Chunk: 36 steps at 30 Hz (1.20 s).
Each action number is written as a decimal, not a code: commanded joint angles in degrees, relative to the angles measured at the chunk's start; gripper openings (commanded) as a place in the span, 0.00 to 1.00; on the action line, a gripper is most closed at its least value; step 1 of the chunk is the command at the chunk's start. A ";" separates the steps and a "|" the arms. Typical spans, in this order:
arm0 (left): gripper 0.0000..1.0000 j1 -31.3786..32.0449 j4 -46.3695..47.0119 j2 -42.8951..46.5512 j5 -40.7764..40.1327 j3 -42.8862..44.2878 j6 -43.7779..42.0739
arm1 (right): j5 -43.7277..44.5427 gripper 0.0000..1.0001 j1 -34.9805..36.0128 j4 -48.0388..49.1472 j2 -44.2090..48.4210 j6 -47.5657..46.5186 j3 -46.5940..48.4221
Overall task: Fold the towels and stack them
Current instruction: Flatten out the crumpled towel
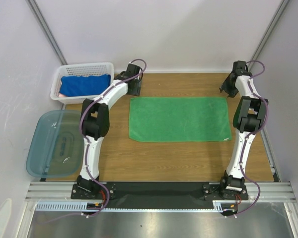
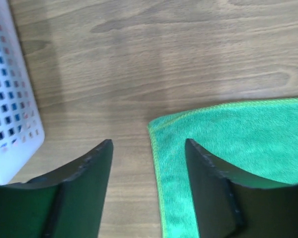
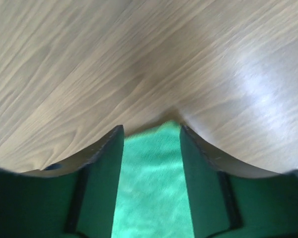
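The worktop [image 1: 188, 158] carries the green towel [image 1: 179, 119], spread flat at centre. The blue towel [image 1: 84, 84] lies in the basket [image 1: 57, 88]. The left pincer [image 2: 148, 144] and right pincer [image 3: 151, 128] stand parted and empty over the green towel's far corners. To fold squarely, pinch both corners evenly, then draw them together to the near edge.

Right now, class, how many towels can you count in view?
2. A green towel lies spread flat in the middle of the table; a blue towel sits in the white basket at the far left. Another could be hidden beneath it.
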State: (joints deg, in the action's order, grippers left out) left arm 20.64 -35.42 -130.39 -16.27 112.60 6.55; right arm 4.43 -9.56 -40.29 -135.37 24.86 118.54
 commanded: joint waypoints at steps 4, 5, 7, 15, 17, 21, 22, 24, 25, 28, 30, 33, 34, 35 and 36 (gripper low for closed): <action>0.72 0.71 -1.14 16.38 -0.52 -11.40 6.80 | -6.45 0.59 0.25 3.03 15.12 -1.31 -7.96; 0.72 0.89 -1.49 20.40 0.01 -13.43 7.86 | -6.45 0.60 0.25 3.55 16.70 -1.22 -12.76; 0.72 1.59 -2.02 23.85 0.54 -19.13 10.49 | -6.19 0.61 0.25 3.82 21.62 -0.43 -17.53; 0.73 5.63 -5.27 33.87 3.61 -32.34 17.52 | -5.84 0.61 0.25 3.55 36.22 3.08 -41.07; 0.72 6.16 -6.23 34.32 3.35 -35.42 21.90 | -4.61 0.60 0.16 4.08 39.56 4.05 -45.83; 0.70 6.42 -7.56 35.55 5.81 -40.69 27.81 | -2.76 0.56 -0.02 4.52 43.96 7.56 -54.80; 0.70 6.69 -6.95 37.03 5.73 -43.49 28.52 | -2.76 0.56 -0.02 6.26 44.66 7.92 -58.04; 0.69 7.48 -4.94 38.80 5.64 -46.40 30.63 | -2.93 0.55 -0.11 7.68 46.25 8.80 -60.87; 0.68 7.66 -4.40 40.46 5.55 -48.94 31.24 | -3.02 0.54 -0.19 9.08 46.34 9.50 -61.93; 0.67 8.01 -1.86 42.58 5.20 -53.16 33.61 | -3.37 0.54 -0.19 11.54 45.90 10.03 -64.57; 0.66 8.01 -0.62 43.90 4.59 -54.67 34.50 | -3.28 0.52 -0.19 12.51 44.76 10.03 -64.75; 0.63 8.01 0.87 44.52 3.97 -56.17 34.85 | -2.23 0.51 -0.11 12.61 43.79 10.47 -64.14; 0.63 8.10 1.40 44.78 3.79 -56.87 35.02 | -1.79 0.50 -0.11 12.61 43.70 10.38 -64.14; 0.62 8.18 2.71 44.78 3.88 -57.13 35.11 | -1.01 0.50 -0.19 12.52 43.70 10.38 -64.14; 0.62 8.27 3.07 44.78 3.88 -57.49 35.03 | -0.39 0.49 -0.19 12.35 43.70 10.38 -64.22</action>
State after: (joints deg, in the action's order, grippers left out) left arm 28.38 -36.60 -87.48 -11.64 56.14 39.40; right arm 1.32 -9.56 -29.93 -91.42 34.39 53.56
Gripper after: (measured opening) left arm 0.625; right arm 0.496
